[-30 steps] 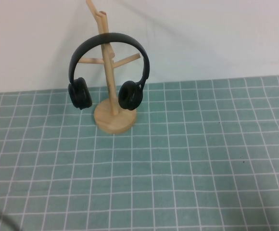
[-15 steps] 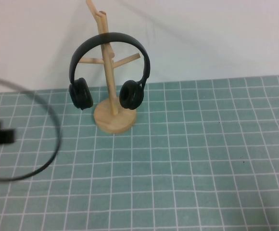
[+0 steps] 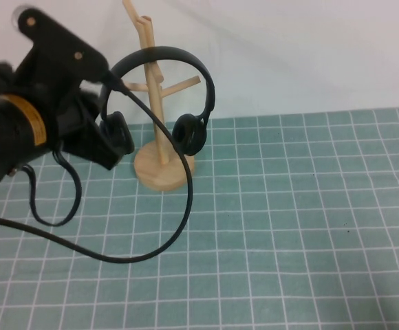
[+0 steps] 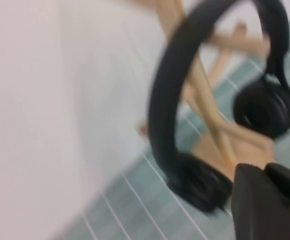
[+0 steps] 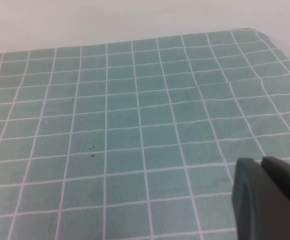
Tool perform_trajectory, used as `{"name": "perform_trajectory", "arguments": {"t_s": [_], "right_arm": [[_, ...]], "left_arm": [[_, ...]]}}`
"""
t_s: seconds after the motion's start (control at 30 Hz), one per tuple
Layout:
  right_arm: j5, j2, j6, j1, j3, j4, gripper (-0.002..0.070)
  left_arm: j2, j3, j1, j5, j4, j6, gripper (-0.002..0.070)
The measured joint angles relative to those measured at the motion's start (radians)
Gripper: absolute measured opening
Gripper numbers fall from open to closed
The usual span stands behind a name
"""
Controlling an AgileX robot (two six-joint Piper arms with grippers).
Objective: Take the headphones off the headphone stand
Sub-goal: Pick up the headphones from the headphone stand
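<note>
The black headphones hang by their headband over the light wooden headphone stand, one ear cup on each side of the post. My left gripper is raised at the left ear cup, just left of the stand. In the left wrist view its fingers lie together, empty, close beside that ear cup, with the headband and the stand's post behind. My right gripper is shut and empty, low over bare mat, and out of the high view.
A green gridded mat covers the table up to a white wall. My left arm's thin black cable loops down over the mat in front of the stand's round base.
My left arm has swung up from the lower left edge to the headphones' left ear cup, dragging its cable loop along. Headphones and stand have not moved.
</note>
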Motion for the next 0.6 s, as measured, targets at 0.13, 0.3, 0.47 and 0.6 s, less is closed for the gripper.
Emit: {"name": "perform_trajectory", "arguments": {"t_s": [0.13,0.3,0.47,0.6], "right_arm": [[0.0,0.0,0.0,0.0,0.0,0.0,-0.0009],[0.0,0.0,0.0,0.0,0.0,0.0,-0.0009],[0.0,0.0,0.0,0.0,0.0,0.0,-0.0009],[0.0,0.0,0.0,0.0,0.0,0.0,-0.0009]], "left_arm": [[0.002,0.0,-0.003,-0.078,0.114,-0.004,0.0116],[0.04,0.0,-0.003,-0.148,0.192,-0.006,0.0391],[0.128,0.0,0.025,-0.223,0.259,-0.041,0.0463],[0.187,0.0,0.106,-0.329,0.295,-0.101,0.047]]}}
